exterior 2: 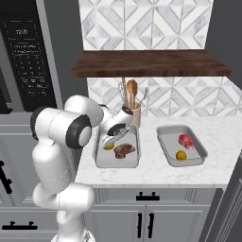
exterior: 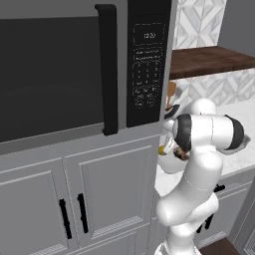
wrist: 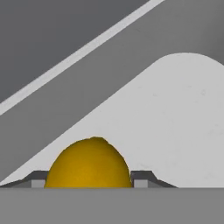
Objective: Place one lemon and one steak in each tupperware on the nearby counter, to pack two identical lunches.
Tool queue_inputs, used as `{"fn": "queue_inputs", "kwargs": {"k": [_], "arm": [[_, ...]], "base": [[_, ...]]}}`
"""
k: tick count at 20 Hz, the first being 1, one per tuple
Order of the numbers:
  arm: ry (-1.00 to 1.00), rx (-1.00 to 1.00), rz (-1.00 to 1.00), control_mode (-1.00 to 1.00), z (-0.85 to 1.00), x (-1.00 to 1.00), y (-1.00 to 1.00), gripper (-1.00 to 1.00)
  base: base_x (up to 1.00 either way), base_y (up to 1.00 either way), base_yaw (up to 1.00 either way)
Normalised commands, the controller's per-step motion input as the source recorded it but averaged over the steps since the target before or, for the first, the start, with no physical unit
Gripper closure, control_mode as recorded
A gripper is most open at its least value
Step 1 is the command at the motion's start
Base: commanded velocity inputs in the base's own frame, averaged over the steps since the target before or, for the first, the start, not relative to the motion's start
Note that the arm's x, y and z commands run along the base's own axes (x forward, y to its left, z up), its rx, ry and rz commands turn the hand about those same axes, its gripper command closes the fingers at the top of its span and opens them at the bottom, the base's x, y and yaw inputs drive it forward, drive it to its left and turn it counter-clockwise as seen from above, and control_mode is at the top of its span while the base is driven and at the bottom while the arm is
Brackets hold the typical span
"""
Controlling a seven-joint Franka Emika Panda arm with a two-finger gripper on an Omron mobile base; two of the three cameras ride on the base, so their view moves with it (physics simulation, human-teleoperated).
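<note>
On the white marbled counter (exterior 2: 151, 172), two pale-grey tupperware trays sit side by side, well apart from each other. Seen from the right base view, the right tray (exterior 2: 196, 156) holds a red steak (exterior 2: 186, 141) toward its back and a yellow lemon (exterior 2: 180, 155) just in front of it, the two near each other but not touching. The left tray (exterior 2: 131, 163) holds a brownish steak (exterior 2: 124, 150), and the gripper (exterior 2: 109, 144) reaches down into this tray at its left side, with a second lemon (exterior 2: 109, 147) right at its tips, just beside that steak.

From the hand view, this lemon (wrist: 89, 164) sits squarely between the two dark fingertips (wrist: 142, 179), which press against its left and right sides; the hand is clenched on the lemon. Beyond the fruit lies the pale floor of the tray (wrist: 183, 122), with its rounded corner and raised grey rim. Whether the lemon rests on the tray floor or hangs just above it cannot be told.

Behind the trays, against a patterned tile wall, stands a crock of wooden utensils (exterior 2: 133, 109), under a dark wooden shelf (exterior 2: 151, 64). A black microwave (exterior: 74, 69) is built into the grey cabinets to the left. From the left base view the white arm (exterior: 199, 164) hides most of the left tray.
</note>
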Motion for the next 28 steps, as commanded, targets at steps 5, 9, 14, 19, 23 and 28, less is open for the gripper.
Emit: {"fn": "queue_inputs", "kwargs": {"k": [5,9,14,19,23,28], "arm": [[0.0,0.02,0.01,-1.0,-0.3,0.02,0.05,-1.0],[0.0,0.0,0.0,-1.0,-0.01,0.0,0.05,-1.0],[-0.02,0.0,0.0,-1.0,0.06,-0.04,0.0,-1.0],[-0.12,0.0,0.01,-1.0,0.27,-0.16,0.0,-1.0],[-0.26,0.0,0.04,-1.0,0.09,-0.19,0.0,-1.0],[-0.07,0.0,0.16,-1.0,-0.43,0.19,-0.02,-1.0]], "base": [[0.0,0.0,0.0],[0.0,0.0,0.0],[0.0,0.0,0.0],[0.0,0.0,0.0],[0.0,0.0,0.0],[0.0,0.0,0.0]]}}
